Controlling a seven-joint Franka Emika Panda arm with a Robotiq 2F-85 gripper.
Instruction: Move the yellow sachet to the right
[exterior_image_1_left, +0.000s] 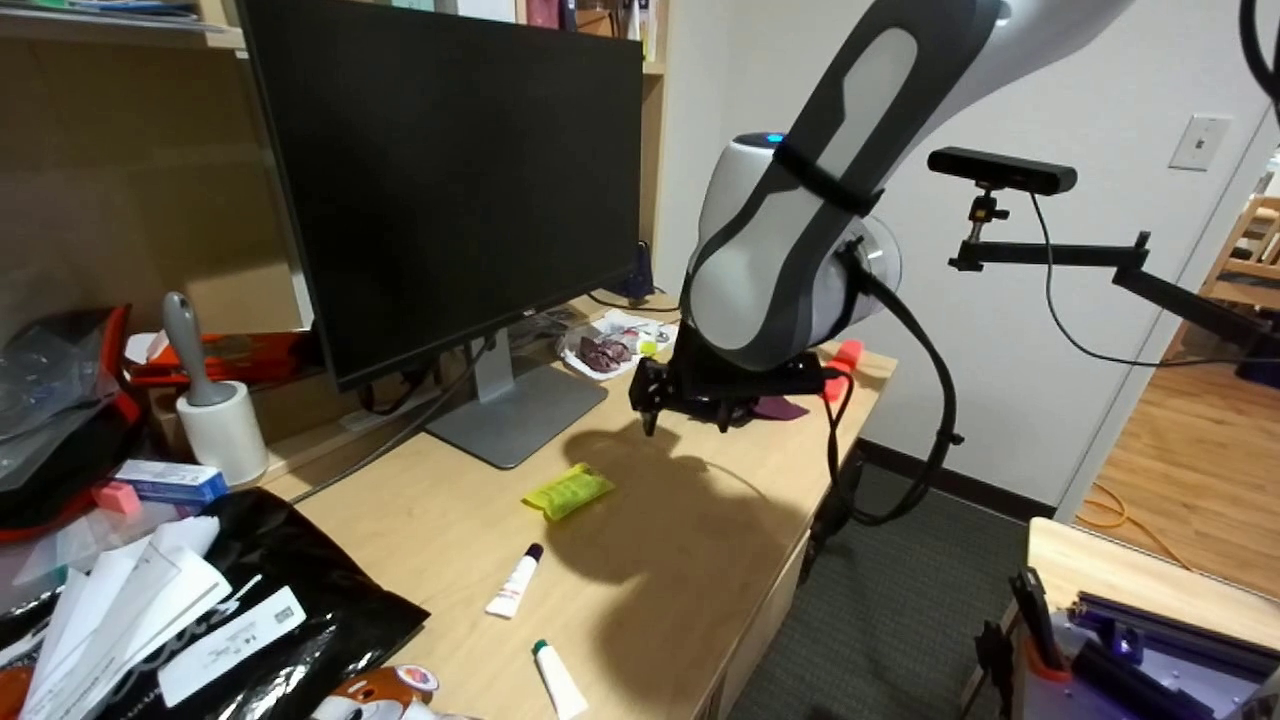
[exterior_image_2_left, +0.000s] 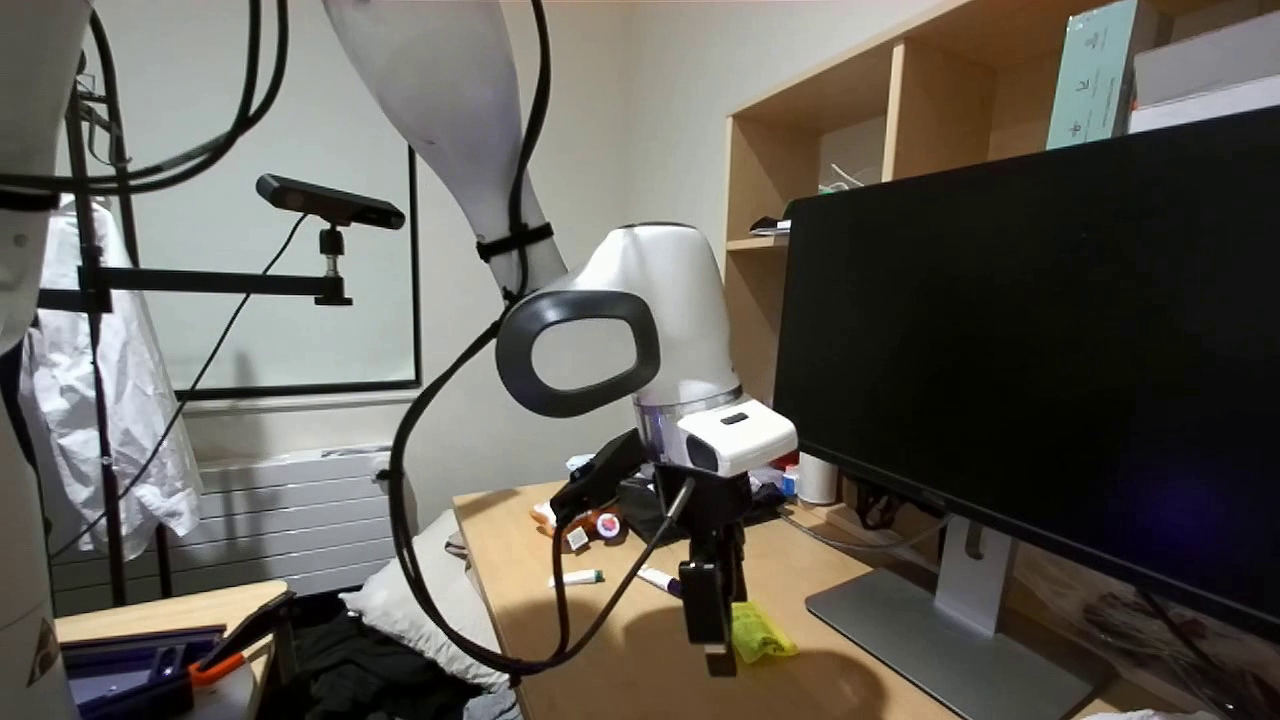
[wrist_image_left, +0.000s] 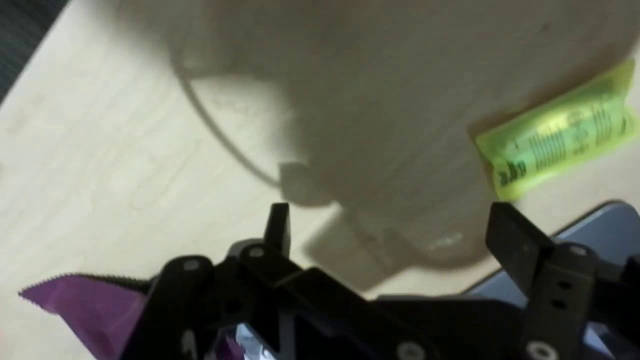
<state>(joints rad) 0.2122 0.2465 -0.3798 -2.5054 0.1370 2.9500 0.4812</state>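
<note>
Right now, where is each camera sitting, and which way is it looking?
In an exterior view: sits near the black bag, facing along the desk past the monitor; the arm and gripper show.
In an exterior view: sits toward the desk's opposite end, facing back toward the bag end and a hanging white garment; arm and gripper show.
In the wrist view: mounted on the arm, looking down at the desk and yellow sachet; of the robot, only the gripper shows.
Both exterior views share the monitor, arm, gripper and yellow sachet.
</note>
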